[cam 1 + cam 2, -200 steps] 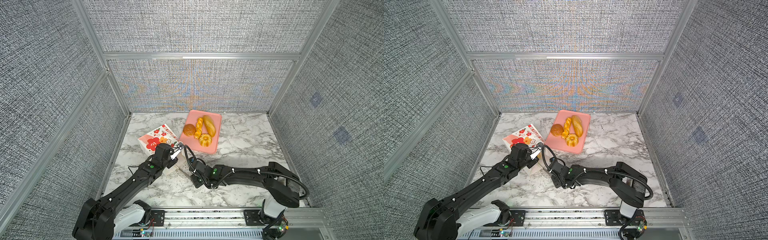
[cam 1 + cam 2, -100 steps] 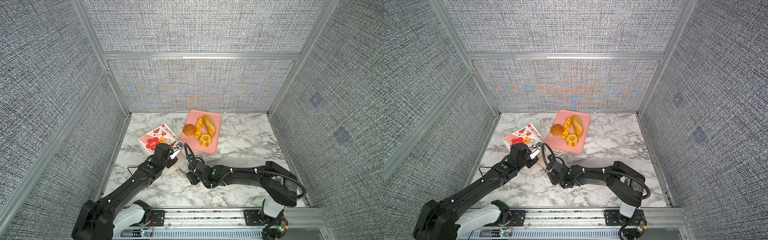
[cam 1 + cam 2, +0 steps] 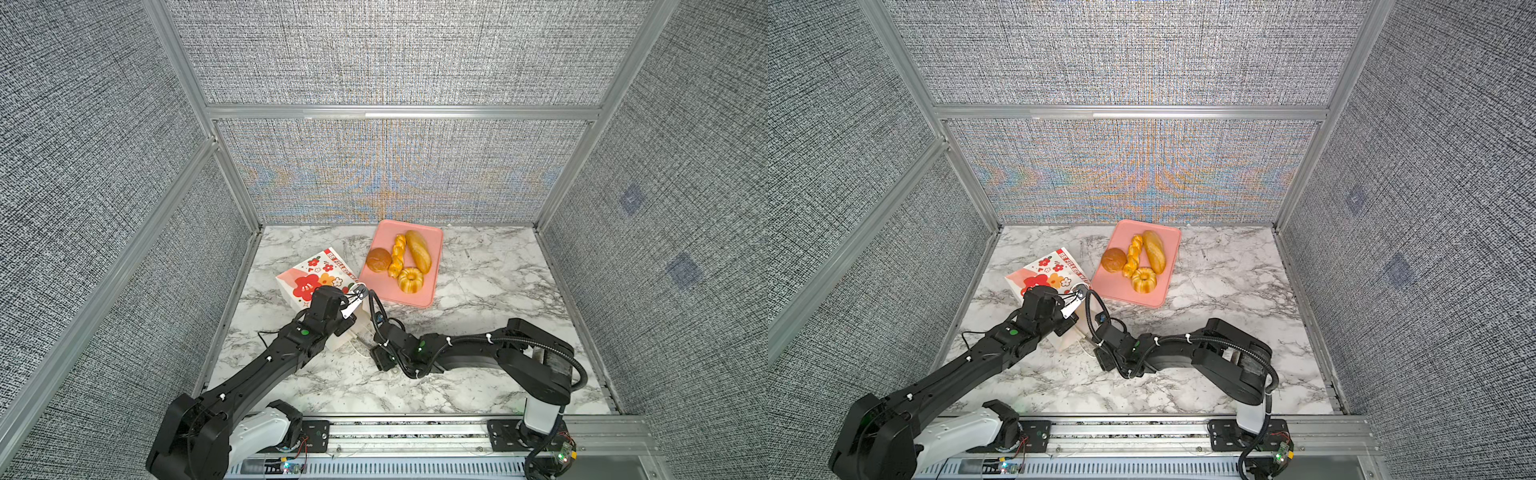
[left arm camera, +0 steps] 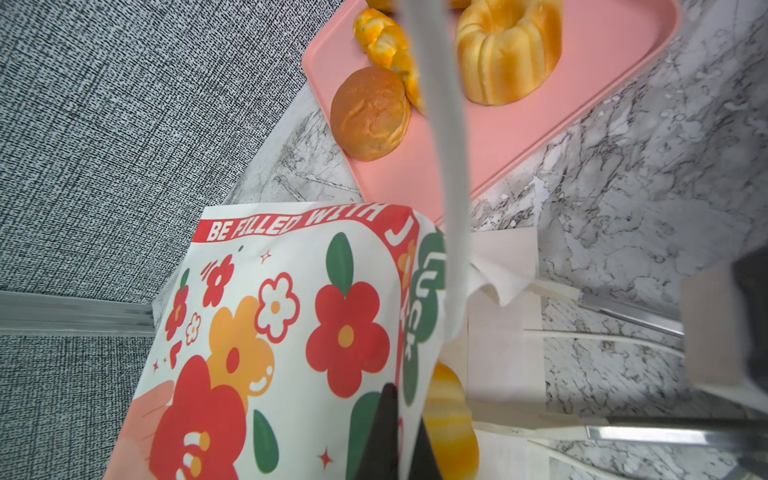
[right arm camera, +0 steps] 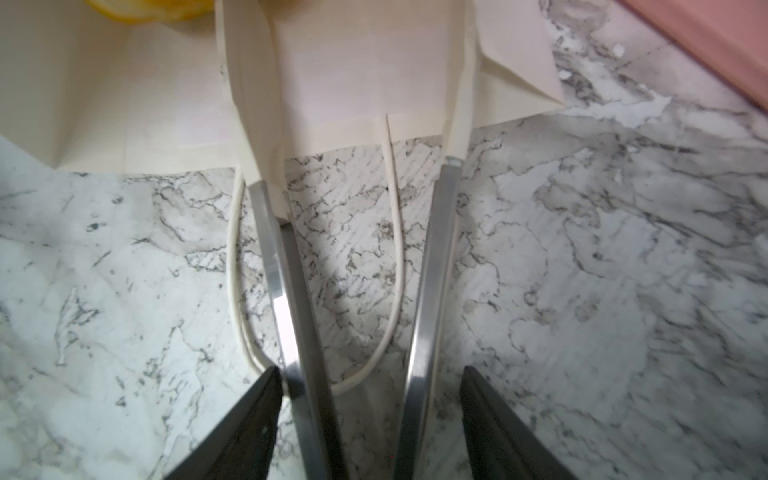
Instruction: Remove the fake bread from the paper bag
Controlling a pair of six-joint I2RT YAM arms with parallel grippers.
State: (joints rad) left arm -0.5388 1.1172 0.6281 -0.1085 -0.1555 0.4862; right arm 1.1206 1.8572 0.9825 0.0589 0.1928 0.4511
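**A:** Pink plastic tray (image 3: 384,291) at twelve o'clock on the marble table (image 3: 478,291) already carries four toy pastries. They are a round brown bun (image 3: 378,260), a twisted golden stick (image 3: 397,255), a long golden loaf (image 3: 419,251) and a fluted yellow ring cake (image 3: 409,280).

**B:** And the white paper bag (image 3: 309,276) with the red and orange flowers?

**A:** On its side at ten o'clock, just beside the tray, mouth facing five o'clock.

**B:** Emptied?

**A:** No. The left wrist view shows a glossy yellow roll (image 4: 449,415) just inside the mouth. Deeper in is hidden, so I cannot say how many more there are.

**B:** What are the arms doing?

**A:** At the bag's upper lip, the left end effector (image 3: 356,300) is pressed together on the paper, holding the mouth up. Opposite it, the right end effector (image 5: 353,124) is spread. Its two fingers (image 5: 432,270) are poked a little way into the mouth with nothing between them.

**B:** Partway, then?

**A:** I'd judge so: four out, at least one left. The next move looks like reaching further toward that roll and closing on it.
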